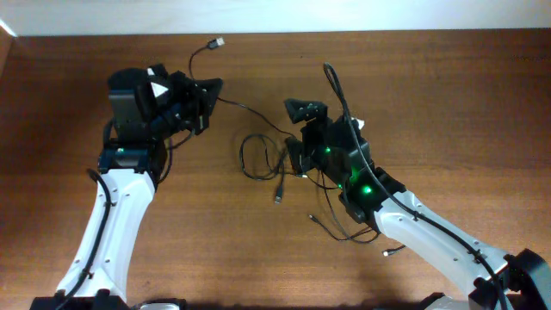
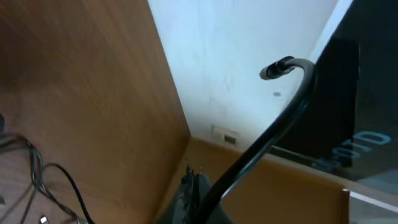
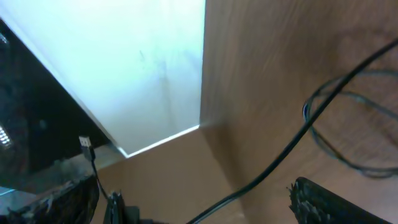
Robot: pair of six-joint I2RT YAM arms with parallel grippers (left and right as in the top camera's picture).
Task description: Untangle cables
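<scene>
The left jaws are pinched fully shut on a black cable (image 2: 267, 140). It rises from between them and arcs away to a dark plug (image 2: 277, 68) that hangs free above the tabletop (image 2: 93, 93). Further out, off to one side of these jaws, loose cable loops (image 2: 37, 180) lie flat on the wood. Beyond the plug, a dark panel (image 2: 348, 124) carries faint pale lettering too blurred to read.

The right jaws stand wide open and hold nothing, their fingers (image 3: 336, 199) well apart. A thin strand (image 3: 280, 155) crosses the tabletop through the gap between them; whether it touches either finger cannot be told. Just ahead of one finger lie the loops. Far ahead, a small metallic plug stands upright.

From overhead, the held cable leaves the left jaws and runs across towards the right jaws. Behind the right jaws, more trailing cables (image 1: 331, 226) lie under that arm, one ending in a small connector (image 1: 392, 251).
</scene>
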